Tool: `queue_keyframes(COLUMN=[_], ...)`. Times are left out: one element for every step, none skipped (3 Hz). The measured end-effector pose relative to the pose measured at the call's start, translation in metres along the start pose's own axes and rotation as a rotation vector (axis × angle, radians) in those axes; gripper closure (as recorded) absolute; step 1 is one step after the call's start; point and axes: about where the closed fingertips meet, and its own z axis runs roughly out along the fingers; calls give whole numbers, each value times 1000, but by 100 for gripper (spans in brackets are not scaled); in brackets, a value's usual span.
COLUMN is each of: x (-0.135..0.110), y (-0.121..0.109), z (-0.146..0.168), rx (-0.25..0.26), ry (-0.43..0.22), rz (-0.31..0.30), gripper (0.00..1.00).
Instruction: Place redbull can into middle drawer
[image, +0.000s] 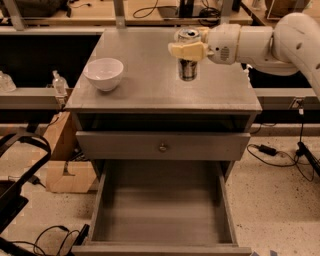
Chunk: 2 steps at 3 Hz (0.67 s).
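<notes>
The redbull can (188, 67) is a slim silver-and-blue can at the back right of the grey cabinet top (150, 85). My gripper (187, 49) reaches in from the right. Its pale fingers (181, 50) are shut around the can's upper part, just under the shiny rim. The can is held upright, in the air above the cabinet top. The middle drawer (160, 215) is pulled wide open at the bottom front, with a bare flat floor and low side walls. It lies well below and in front of the can.
A white bowl (103, 74) sits at the left of the cabinet top. A shut drawer front with a small brass knob (162, 147) is above the open drawer. A cardboard box (62, 150) and cables lie on the floor at the left.
</notes>
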Motion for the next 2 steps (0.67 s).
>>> queue_keyframes(x=[14, 64], y=[47, 86], z=[-30, -48], rx=[28, 37], ry=[13, 29], rz=[32, 46], gripper=[100, 100])
